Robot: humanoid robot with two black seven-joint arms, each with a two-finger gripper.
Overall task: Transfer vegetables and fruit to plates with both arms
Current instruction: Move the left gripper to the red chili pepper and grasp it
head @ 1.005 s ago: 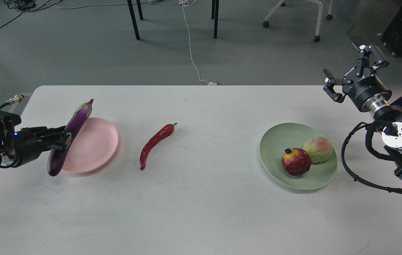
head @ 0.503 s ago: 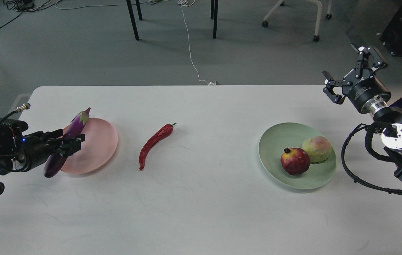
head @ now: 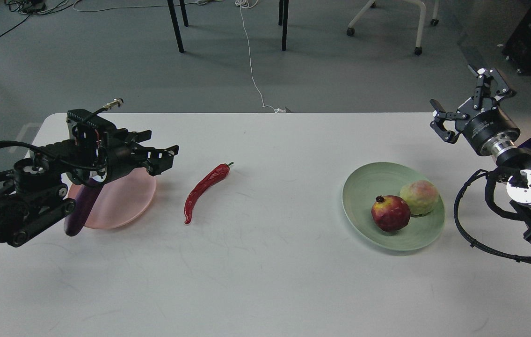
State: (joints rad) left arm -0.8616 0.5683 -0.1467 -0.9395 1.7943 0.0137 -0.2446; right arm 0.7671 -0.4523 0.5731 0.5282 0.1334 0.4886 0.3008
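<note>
Eggplant [head: 80, 210] lies behind and below the left jaws [head: 162, 157], half on the pink plate [head: 125, 196], overhanging its rim; it may roll onto the desk [head: 265, 271]. Both jaws stand apart and empty; chili [head: 204, 191] lies just ahead.

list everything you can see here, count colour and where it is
table: 1, white, fills the foreground
pink plate: 1, pink, left side of the table
eggplant: 1, purple, at the pink plate's left rim, mostly hidden by the left arm
chili pepper: 1, red, on the bare table right of the pink plate
green plate: 1, pale green, right side of the table
pomegranate: 1, dark red, on the green plate
bumpy fruit: 1, yellow-green with pink blush, on the green plate, right of the pomegranate
left gripper: 1, black, jaws open, empty, above the pink plate
right gripper: 1, black, jaws open, raised at the far right edge
</note>
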